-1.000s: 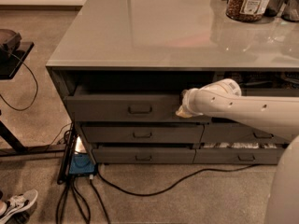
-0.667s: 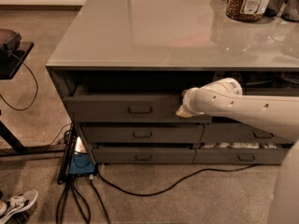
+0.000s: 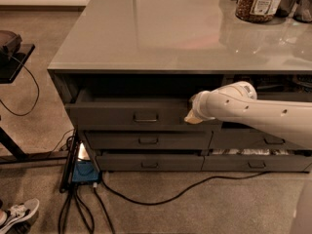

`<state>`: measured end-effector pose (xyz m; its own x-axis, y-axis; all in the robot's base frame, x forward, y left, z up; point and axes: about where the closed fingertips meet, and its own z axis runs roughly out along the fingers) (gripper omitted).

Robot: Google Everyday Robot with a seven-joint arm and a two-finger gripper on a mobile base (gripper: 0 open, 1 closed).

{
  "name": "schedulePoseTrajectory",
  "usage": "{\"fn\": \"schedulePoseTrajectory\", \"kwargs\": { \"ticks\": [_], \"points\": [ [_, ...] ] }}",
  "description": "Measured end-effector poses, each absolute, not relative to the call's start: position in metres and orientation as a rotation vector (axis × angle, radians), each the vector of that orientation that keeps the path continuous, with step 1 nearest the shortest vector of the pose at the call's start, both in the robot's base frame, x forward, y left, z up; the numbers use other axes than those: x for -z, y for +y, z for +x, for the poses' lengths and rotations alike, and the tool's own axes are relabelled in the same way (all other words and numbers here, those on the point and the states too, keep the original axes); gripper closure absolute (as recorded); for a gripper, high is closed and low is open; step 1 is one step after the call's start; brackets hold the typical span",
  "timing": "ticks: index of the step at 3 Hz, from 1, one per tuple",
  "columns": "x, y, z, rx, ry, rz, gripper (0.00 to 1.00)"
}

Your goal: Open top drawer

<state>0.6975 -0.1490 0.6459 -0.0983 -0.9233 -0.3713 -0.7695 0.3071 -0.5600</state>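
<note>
Top drawer, wide dark-grey metal, sits partly out; cream tool at its right end, can't tell its grip.

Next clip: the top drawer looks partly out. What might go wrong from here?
The gripper sits at the right end of the top drawer, away from its centre handle; an off-centre pull may skew and bind the drawer, or the contact may slip. The arm crosses in front of the neighbouring stack, so it might scrape those drawer fronts.
</note>
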Motion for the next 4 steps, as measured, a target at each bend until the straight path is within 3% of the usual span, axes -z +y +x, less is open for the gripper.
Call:
{"fn": "schedulePoseTrajectory", "kwargs": {
  "ticks": [4],
  "points": [
    [-0.646,-0.140,0.649,0.214,1.911,-1.465,1.00]
  ]
}}
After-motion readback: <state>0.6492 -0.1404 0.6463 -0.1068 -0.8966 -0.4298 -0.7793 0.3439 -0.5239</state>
